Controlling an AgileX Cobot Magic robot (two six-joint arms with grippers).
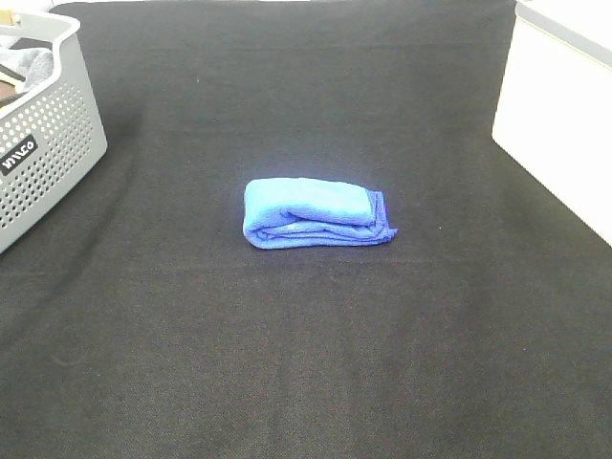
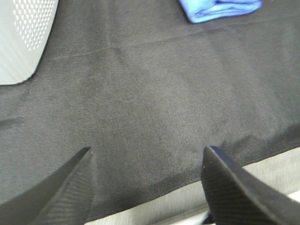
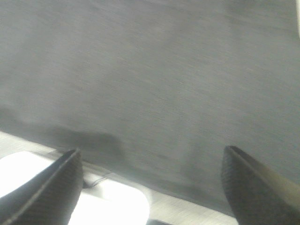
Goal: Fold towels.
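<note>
— Two fingertips of the left gripper (image 2: 147, 180) are seen spread wide, with nothing held between them. And the right?

— The right gripper (image 3: 152, 180) is likewise spread apart and empty, above the black woven cloth tabletop (image 3: 154, 70).

— Where is the bright royal-blue microfibre towel (image 1: 316, 213) found?

— It is laid folded at mid-table, its long axis running left to right, the darker hem at its right end. A grey perforated plastic basket (image 1: 53, 143) is set well apart, far left.
</note>
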